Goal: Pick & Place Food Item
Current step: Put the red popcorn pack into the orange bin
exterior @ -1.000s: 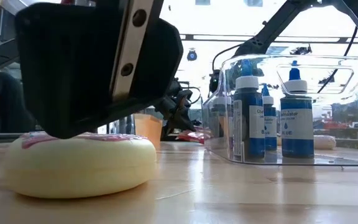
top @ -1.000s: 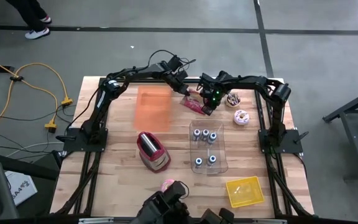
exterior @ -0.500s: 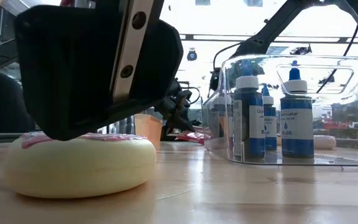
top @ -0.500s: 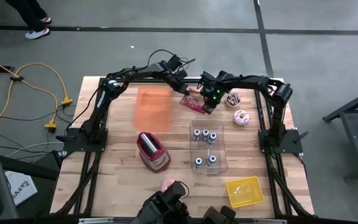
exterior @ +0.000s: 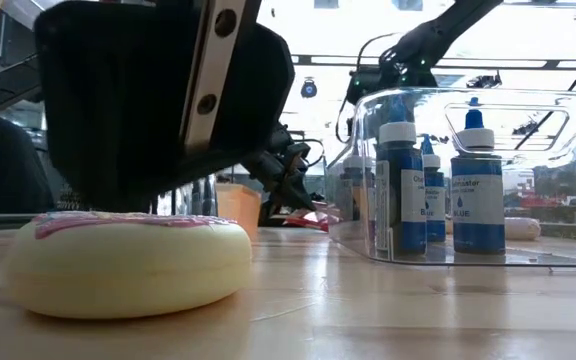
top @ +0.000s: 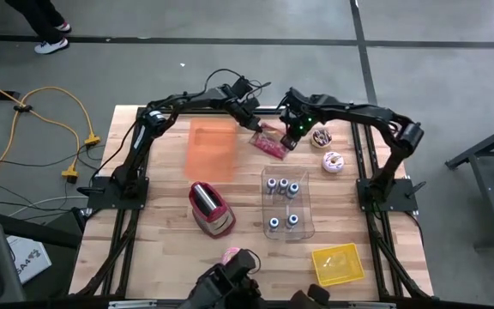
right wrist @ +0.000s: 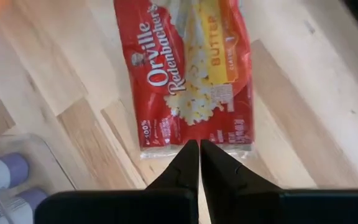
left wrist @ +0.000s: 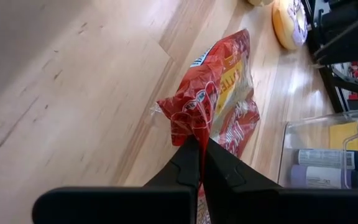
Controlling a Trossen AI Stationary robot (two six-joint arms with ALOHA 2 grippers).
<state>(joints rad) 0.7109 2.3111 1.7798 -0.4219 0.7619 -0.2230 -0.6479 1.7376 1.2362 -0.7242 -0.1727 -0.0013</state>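
Jaws: left gripper point(left wrist: 199, 146) clenched on a pinched corner of the popcorn bag point(left wrist: 219, 93), probably to lift it without crushing | right gripper point(right wrist: 199, 149) closed, empty — hovering just over the bag's near edge | bag: red, at the table point(top: 161, 240) far edge, between orange mat point(top: 211, 150) and donuts point(top: 333, 160) | step: lifting, judged early.

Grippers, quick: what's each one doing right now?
Left gripper: shut on the popcorn bag, pinching its end.
Right gripper: shut, empty, above the bag.
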